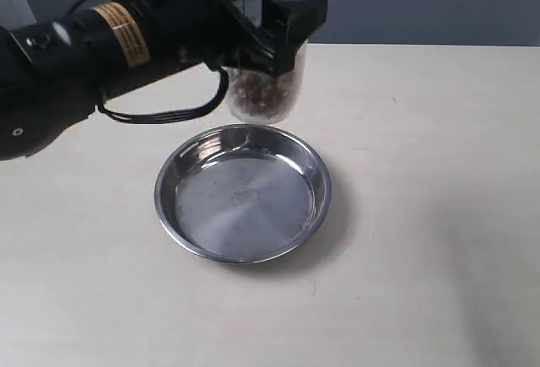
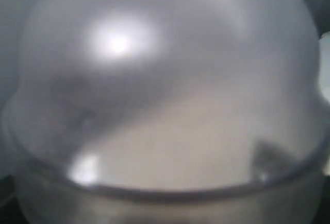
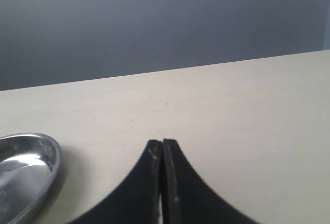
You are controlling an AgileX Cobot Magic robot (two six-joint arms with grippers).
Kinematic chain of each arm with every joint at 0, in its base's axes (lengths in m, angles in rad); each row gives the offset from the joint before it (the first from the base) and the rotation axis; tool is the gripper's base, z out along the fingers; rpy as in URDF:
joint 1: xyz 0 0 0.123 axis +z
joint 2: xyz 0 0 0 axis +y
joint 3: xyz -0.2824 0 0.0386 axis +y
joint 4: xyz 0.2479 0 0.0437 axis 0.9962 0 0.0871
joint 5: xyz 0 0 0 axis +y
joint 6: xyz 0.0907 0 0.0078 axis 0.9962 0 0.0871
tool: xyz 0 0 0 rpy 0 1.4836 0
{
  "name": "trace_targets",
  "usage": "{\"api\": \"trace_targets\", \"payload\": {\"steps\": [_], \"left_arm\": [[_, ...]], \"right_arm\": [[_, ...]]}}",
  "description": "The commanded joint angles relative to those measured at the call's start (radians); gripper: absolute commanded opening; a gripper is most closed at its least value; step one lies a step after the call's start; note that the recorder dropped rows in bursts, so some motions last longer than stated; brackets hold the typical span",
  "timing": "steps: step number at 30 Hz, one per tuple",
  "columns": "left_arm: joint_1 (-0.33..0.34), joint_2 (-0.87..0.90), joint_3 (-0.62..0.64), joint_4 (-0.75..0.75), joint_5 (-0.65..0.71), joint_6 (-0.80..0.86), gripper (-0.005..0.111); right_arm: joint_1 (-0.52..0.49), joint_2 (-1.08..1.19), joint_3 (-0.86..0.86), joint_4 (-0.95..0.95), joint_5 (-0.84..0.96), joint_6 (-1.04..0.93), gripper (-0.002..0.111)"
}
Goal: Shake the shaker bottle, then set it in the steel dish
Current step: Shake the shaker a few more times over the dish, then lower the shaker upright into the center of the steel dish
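frosted shaker bottle [image 1: 270, 97], brown granules inside, upright, held high above the shiny steel dish [image 1: 243, 207].

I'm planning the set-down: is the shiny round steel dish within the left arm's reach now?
Probably yes: the left gripper holds the frosted plastic shaker bottle well above the steel dish, nothing between them.

shaker bottle [image 1: 265, 97] held high above steel dish [image 1: 245, 207] on table [image 1: 422, 215]
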Motion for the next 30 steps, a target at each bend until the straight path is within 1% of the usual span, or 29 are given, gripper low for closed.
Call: {"api": "trace_targets", "payload": {"steps": [1,3,5,7,8,12,15,18,21,27,30], "left_arm": [[0.031,0.118,0.059,-0.027,0.015,-0.003,0.0],[0.046,0.082,0.054,-0.018,-0.057,0.01,0.0],[0.058,0.083,0.054,-0.018,-0.108,0.063,0.0],[0.07,0.127,0.056,-0.018,-0.112,0.073,0.0],[0.078,0.16,0.067,-0.02,-0.143,0.073,0.0],[0.102,0.295,0.11,-0.022,-0.469,0.083,0.0],[0.102,0.378,0.111,-0.056,-0.59,0.097,0.0],[0.102,0.444,0.111,-0.093,-0.644,0.106,0.0],[0.102,0.489,0.111,-0.097,-0.712,0.106,0.0],[0.102,0.55,0.111,-0.089,-0.696,0.104,0.0],[0.102,0.563,0.111,-0.089,-0.708,0.104,0.0]], "right_arm": [[0.002,-0.005,0.001,-0.001,-0.013,-0.004,-0.001],[0.002,-0.005,0.001,-0.001,-0.015,-0.004,-0.001],[0.002,-0.005,0.001,-0.001,-0.015,-0.004,-0.001],[0.002,-0.005,0.001,-0.001,-0.015,-0.004,-0.001],[0.002,-0.005,0.001,-0.001,-0.015,-0.004,-0.001],[0.002,-0.005,0.001,-0.003,-0.015,-0.004,-0.001],[0.002,-0.005,0.001,-0.003,-0.015,-0.004,-0.001],[0.002,-0.005,0.001,-0.003,-0.015,-0.004,-0.001],[0.002,-0.005,0.001,-0.003,-0.011,-0.004,-0.001],[0.002,-0.005,0.001,-0.003,-0.013,-0.004,-0.001],[0.002,-0.005,0.001,-0.003,-0.013,-0.004,-0.001]]}}
